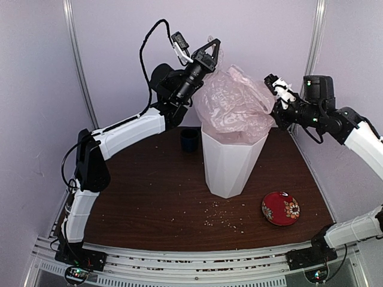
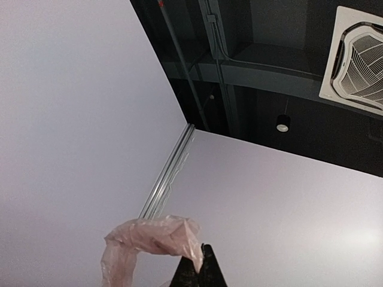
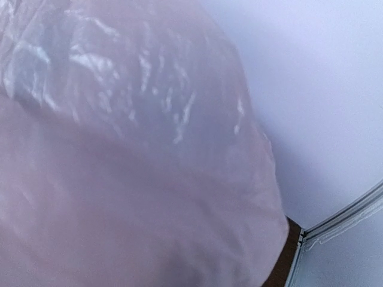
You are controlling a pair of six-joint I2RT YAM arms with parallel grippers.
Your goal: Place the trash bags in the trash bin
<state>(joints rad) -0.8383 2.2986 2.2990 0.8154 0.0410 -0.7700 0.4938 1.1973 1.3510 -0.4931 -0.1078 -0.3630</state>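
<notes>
Left tool (image 1: 210, 46) is pinched shut on a handle loop of the pink trash bag (image 1: 233, 104), holding it high above the trash bin (image 1: 230, 164); its wrist view shows the closed tips biting twisted film. Right tool (image 1: 273, 84) sits against the bag's right flank. Its own camera sees mostly pink plastic, so I cannot tell whether it is wide, narrow or gripping the film.

The likely trouble is the air in the bag. It is puffed up and wider than the bin's mouth, so a push down may only make it spring back or spill over the rim onto the counter (image 1: 155, 197). A sideways pull on the raised loop could tilt the tall, narrow-based bin or drag it toward the cup (image 1: 190, 139). The thin film could also slip from the pinch or tear.

The bin stands upright mid-counter with the bag's lower part inside its mouth and the bulk ballooning above. Anything deeper is hidden. The dark blue cup stands just behind the bin's left side, its inside unseen. A red flowered dish (image 1: 281, 208) lies apart, right of the bin, showing only its pattern.
</notes>
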